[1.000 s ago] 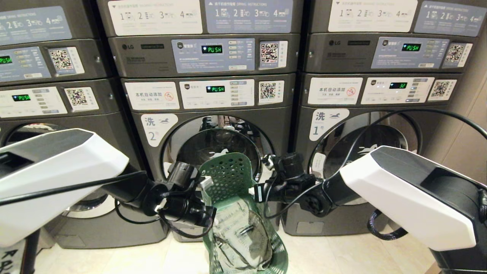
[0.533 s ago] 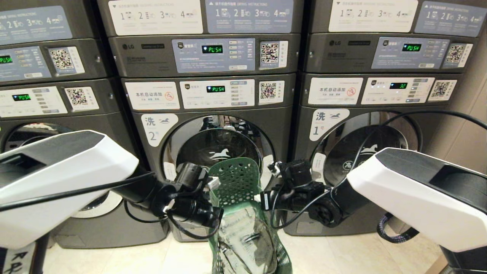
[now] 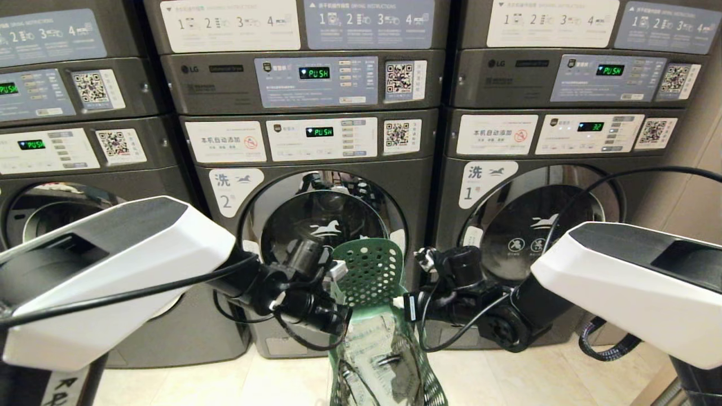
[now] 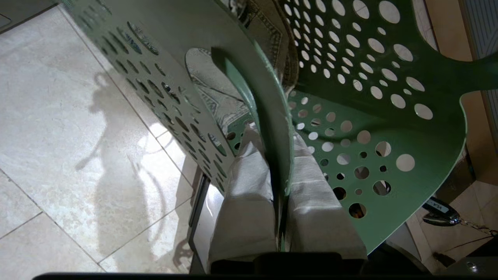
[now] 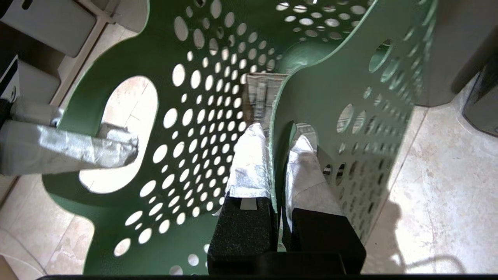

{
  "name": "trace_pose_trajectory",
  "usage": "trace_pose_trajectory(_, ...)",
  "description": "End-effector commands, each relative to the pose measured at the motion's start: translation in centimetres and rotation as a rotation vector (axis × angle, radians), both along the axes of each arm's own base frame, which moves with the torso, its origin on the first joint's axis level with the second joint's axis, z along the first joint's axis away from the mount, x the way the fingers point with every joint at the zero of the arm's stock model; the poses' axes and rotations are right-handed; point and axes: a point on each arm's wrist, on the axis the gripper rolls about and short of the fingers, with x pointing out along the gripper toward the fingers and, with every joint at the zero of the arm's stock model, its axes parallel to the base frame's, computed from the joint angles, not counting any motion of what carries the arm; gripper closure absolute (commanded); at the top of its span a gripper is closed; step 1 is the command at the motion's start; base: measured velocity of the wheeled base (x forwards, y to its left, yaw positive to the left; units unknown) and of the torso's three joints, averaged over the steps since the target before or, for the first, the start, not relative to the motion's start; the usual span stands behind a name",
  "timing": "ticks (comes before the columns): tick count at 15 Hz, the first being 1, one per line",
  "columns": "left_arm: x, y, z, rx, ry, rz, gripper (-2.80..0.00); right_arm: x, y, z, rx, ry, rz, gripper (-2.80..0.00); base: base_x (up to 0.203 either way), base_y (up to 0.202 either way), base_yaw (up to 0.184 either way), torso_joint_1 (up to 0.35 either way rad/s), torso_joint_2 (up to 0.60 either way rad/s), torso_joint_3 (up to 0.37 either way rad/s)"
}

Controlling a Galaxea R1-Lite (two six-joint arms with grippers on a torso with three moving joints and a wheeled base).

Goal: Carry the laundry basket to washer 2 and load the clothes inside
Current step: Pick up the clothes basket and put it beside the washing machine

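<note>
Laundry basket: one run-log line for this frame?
left gripper: shut on laundry basket wall | right gripper: shut on opposite wall | clothes: in basket | washer 2: door closed, ahead

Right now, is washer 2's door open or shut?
Shut: washer 2 shows its glass door with the horse logo flush in the chrome rim.

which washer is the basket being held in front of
Washer 2, the middle machine, with the "2" label beside its door; the laundry basket hangs before it, not before washer 1.

A washer marked "1" (image 3: 536, 237) stands on pale floor tiles (image 3: 496, 378), with another washer (image 3: 62, 214) further left and dryers (image 3: 304, 56) stacked above.
</note>
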Motion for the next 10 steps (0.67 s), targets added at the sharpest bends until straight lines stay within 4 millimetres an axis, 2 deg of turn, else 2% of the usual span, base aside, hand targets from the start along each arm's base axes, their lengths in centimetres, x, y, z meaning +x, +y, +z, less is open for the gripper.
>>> trace_pose_trajectory(1,0.1,-0.7,0.3,-0.006,-0.006,-0.014,0.0,-0.3,-0.3,0.2,0.003,0.001,-0.003,0.0,0.0,0.0,0.0,0.0,0.0,0.0)
trace_pose_trajectory(5,0.1,-1.7,0.7,-0.004,-0.004,-0.034,0.0,-0.3,-0.5,0.4,0.002,-0.004,-0.013,0.0,0.0,0.0,0.0,0.001,0.0,-0.01)
trace_pose_trajectory(10,0.4,-2.8,0.7,-0.005,-0.005,-0.052,0.0,-0.2,-0.9,0.2,0.0,0.003,-0.022,0.0,0.0,0.0,0.0,0.002,0.0,-0.161)
